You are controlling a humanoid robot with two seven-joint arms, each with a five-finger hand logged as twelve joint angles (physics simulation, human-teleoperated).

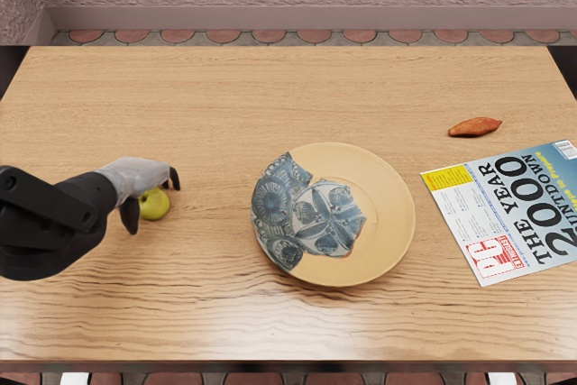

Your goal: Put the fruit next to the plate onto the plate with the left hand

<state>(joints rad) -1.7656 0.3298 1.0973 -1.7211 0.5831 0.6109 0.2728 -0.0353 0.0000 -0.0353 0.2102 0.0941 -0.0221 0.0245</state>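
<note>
The left robot hand point(142, 185) arches over the yellow-green fruit point(155, 206) near the tabletop's point(225, 87) left edge; whether it clamps the fruit cannot be told. The plate point(388, 209) sits well apart, mid-tabletop toward the front edge. A magazine point(514, 209) lies at the right edge.

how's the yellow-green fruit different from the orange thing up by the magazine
The yellow-green fruit is round; the orange item is long and tapered. The fruit lies left of the plate under the left hand; the orange item lies on the plate's right, untouched. Both rest on the table.
</note>
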